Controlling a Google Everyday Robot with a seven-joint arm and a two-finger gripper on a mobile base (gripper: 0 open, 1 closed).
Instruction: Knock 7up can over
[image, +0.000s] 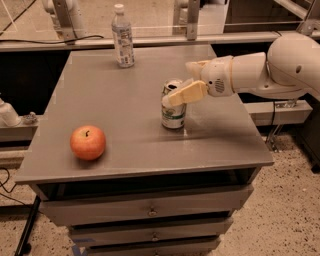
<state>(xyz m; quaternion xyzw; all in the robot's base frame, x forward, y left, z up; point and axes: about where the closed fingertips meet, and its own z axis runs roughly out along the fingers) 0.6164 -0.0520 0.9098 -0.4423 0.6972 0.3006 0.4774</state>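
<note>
Jaws open: two tan fingers spread apart, nothing clamped between them. Gripper (179, 81) sits at the top of the 7up can (173, 114), coming in from the right. Near finger (186, 93) lies across the can's upper right side, tip touching just under the rim. Far finger is behind and to the right of the can top; can't tell if it touches.

7up can is on its base, roughly upright, right of centre on the grey table (125, 100), closer to the near edge than the far one. Silver top partly covered by the near finger.

White arm (260, 70) runs in level from the right edge of the view, above the table's right side.

Red apple (88, 142) is near-left on the table, well apart from the can. Clear plastic bottle (123, 37) with white cap stands upright at the far edge, left of centre, well apart from both. Drawers (150, 210) sit below the tabletop, shut.
</note>
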